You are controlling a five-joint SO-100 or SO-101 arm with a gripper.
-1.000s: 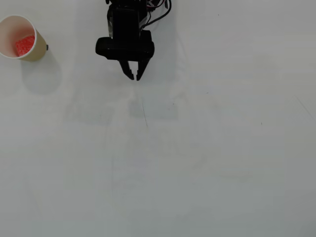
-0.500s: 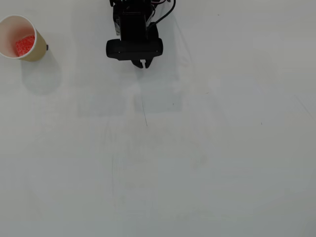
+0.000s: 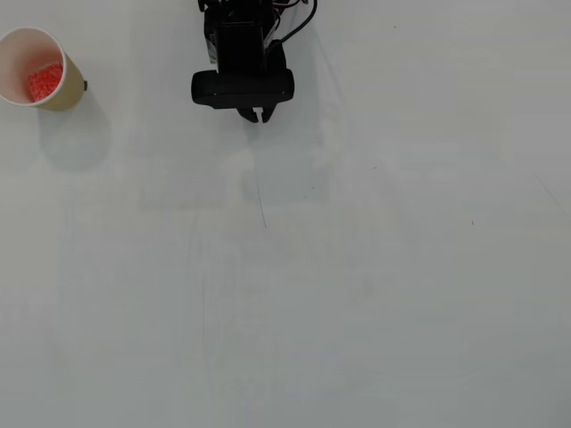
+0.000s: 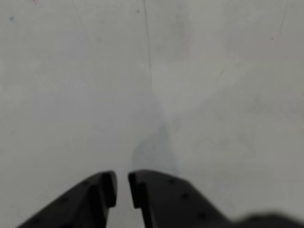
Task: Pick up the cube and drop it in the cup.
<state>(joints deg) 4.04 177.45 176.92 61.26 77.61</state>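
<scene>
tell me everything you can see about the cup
The cup is a small paper-looking cup with a tan outer wall, a round rim and a white inside. In the overhead view it stands upright, mouth open to the camera, on the white table at the far upper left. The red cube lies inside it against the inner wall. A tiny dark mark shows on its right side. It casts a soft shadow below. The gripper is well apart from it; nothing else touches it.
</scene>
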